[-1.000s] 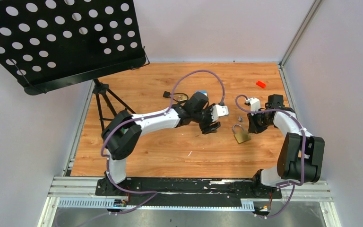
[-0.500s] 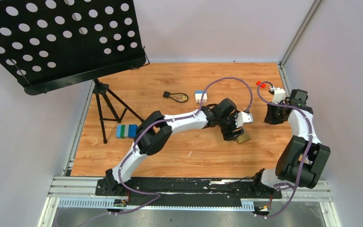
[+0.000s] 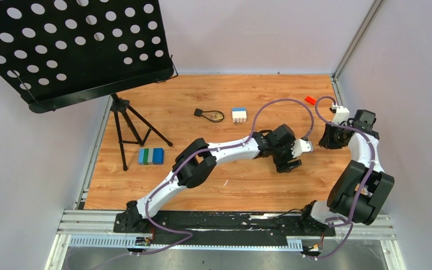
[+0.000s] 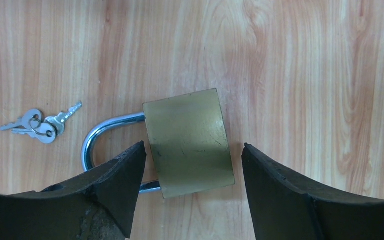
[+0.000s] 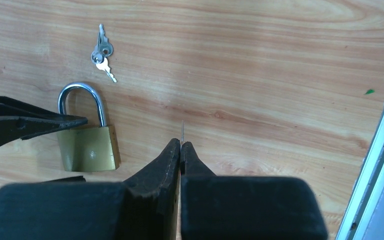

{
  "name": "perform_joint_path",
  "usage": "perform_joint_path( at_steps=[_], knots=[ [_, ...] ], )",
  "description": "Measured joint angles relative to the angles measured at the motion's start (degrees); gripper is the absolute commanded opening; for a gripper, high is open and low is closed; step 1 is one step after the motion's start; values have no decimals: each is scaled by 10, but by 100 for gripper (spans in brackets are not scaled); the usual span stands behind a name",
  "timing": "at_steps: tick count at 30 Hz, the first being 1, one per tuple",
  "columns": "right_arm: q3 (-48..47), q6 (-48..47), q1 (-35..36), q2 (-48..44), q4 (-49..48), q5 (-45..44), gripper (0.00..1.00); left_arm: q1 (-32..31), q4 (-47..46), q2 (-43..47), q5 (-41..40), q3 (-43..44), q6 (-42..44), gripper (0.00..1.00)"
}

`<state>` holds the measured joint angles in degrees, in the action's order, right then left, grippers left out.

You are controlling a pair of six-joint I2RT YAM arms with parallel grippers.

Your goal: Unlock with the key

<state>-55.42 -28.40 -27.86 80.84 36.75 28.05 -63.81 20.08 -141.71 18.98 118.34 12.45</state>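
Reaching across since a second ago, the left hand [image 4: 192,152] straddles the padlock [image 4: 187,142], jaws wide — centre on its brass body before closing. The key [image 4: 35,123] lies loose nearby; right hand [image 5: 181,145] pinched closed.

A black music stand [image 3: 90,85] stands beside a blue-green block [image 3: 151,156].

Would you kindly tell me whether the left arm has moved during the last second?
Yes. The left arm has swung right, away from the music stand and toward the right wall.
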Motion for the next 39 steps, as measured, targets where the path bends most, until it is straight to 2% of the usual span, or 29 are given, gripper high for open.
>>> perform_joint_path(
  at_steps=[7, 12, 16, 18, 21, 29, 32, 34, 39],
  knots=[
    [15, -4, -5, -1, -2, 10, 0, -2, 6, -6, -15, 1, 3, 63],
    [22, -11, -5, -9, -1, 26, 0, -2, -7, 3, -19, -21, 4, 45],
    [27, -21, -5, -21, 0, 51, 0, -2, -46, 65, -33, -128, 4, 37],
    [28, -27, 1, -28, 3, 59, 0, -2, -64, 122, -48, -220, 4, 35],
    [28, -34, 23, -42, 6, 62, 0, 3, -79, 176, -63, -302, 3, 35],
    [24, -52, 141, -64, 33, 98, 0, 51, -123, 317, -103, -509, -29, 41],
    [20, -56, 191, -64, 38, 118, 0, 78, -146, 358, -107, -568, -44, 49],
    [16, -59, 226, -64, 39, 130, 0, 94, -162, 378, -104, -599, -48, 58],
    [0, -62, 301, -66, 38, 145, 0, 130, -169, 407, -65, -633, -47, 74]
  ],
)
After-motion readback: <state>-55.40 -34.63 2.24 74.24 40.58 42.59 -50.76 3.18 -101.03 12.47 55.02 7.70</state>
